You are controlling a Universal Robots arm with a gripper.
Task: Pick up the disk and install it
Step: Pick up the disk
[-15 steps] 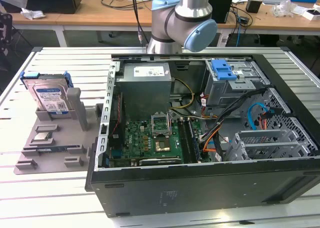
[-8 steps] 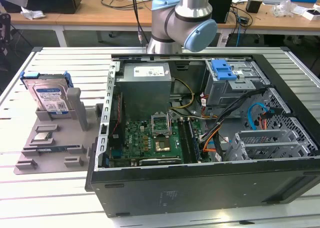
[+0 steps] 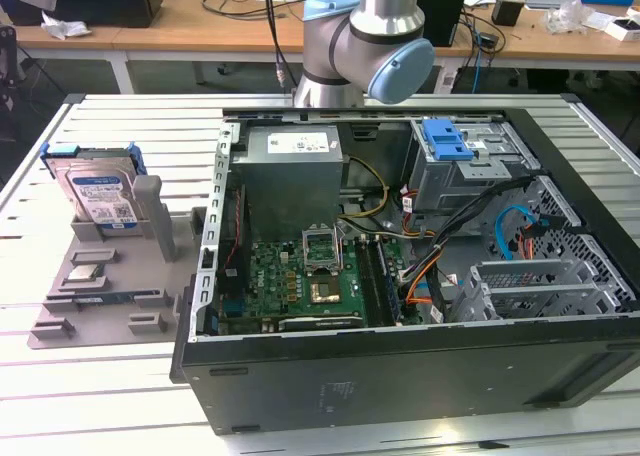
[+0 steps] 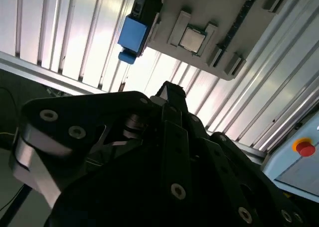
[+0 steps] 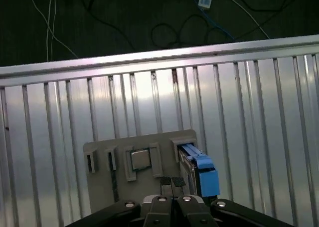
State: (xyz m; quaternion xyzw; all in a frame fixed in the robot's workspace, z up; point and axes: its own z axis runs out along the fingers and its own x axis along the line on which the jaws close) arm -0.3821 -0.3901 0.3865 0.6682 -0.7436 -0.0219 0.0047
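Ribbed metal table [image 3: 60, 376], grey fixture tray [image 3: 140, 268] beside open PC case [image 3: 400, 376]; disk [image 3: 100, 188] upright in tray slot; gripper [image 5: 171, 180] clear of disk, fingertips together, empty

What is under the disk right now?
The disk stands on edge in a slot of the grey holder, which lies on the slatted table. The slot's walls hide its lower edge.

Soft, even room light; hard glare at the wrist.
In the exterior view the desk [image 3: 110, 396] shows only faint shadows; in the second wrist view its slats flare white behind the gripper [image 4: 169, 92], a dark silhouette.
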